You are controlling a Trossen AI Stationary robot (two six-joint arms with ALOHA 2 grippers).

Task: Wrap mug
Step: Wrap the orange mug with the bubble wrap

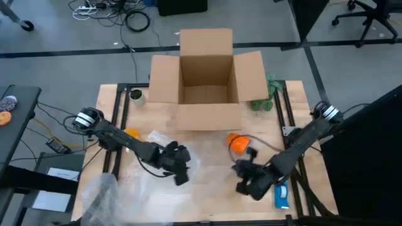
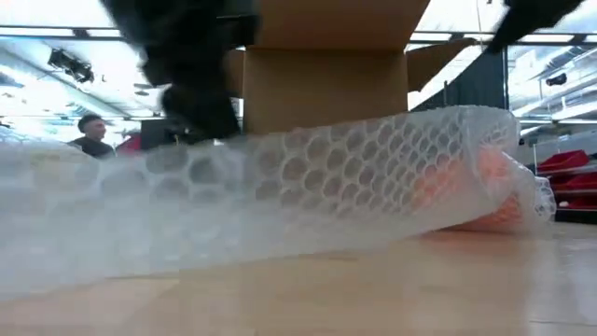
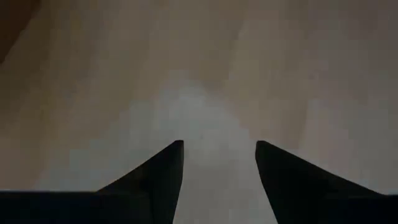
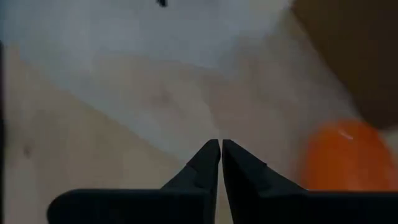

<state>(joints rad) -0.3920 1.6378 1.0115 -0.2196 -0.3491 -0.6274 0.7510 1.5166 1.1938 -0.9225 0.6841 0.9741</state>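
Mug (image 1: 238,142) lies at the bubble wrap's (image 1: 188,182) right end, ready for rolling; left gripper (image 1: 180,164) spread over the sheet, right gripper (image 1: 242,169) closed, apparently empty.

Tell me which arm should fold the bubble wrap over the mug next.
Probably the left. The left gripper is open and sits over the bubble wrap on the table. The right gripper is closed, beside the orange mug, which the low view shows through the wrap's end.
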